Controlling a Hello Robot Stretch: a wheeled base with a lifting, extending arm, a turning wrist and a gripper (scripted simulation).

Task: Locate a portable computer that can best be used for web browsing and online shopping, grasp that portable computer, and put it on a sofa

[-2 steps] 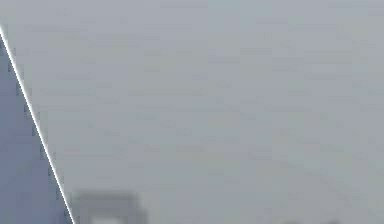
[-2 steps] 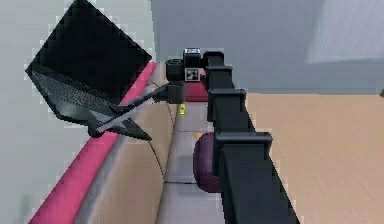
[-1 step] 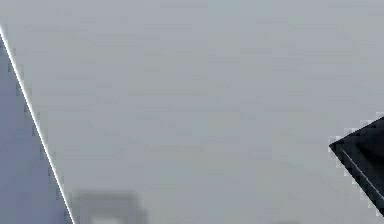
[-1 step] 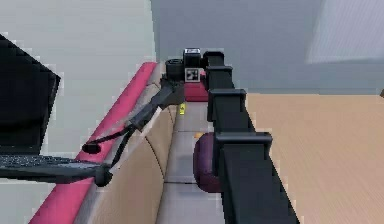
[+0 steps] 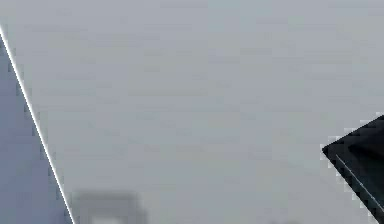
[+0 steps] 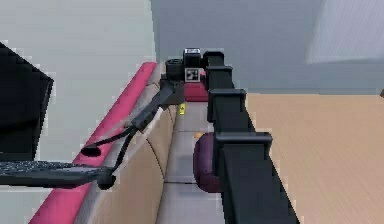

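Ahead, a dark corner (image 5: 361, 160) juts in at the right edge against bare grey wall.

Sideways, the laptop (image 6: 22, 100) hangs over the sofa (image 6: 140, 90)'s red rim. Its screen is upright and its base is flat, pointing at my gripper (image 6: 98, 166). I hold it. Tan floor (image 6: 320, 150) lies right of the sofa.

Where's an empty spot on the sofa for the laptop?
The beige cushions are bare between the sofa's pink rim and the round purple thing by the arm. The far end is mostly clear: only a small yellow thing lies there. The tan floor past the arm is bare too.
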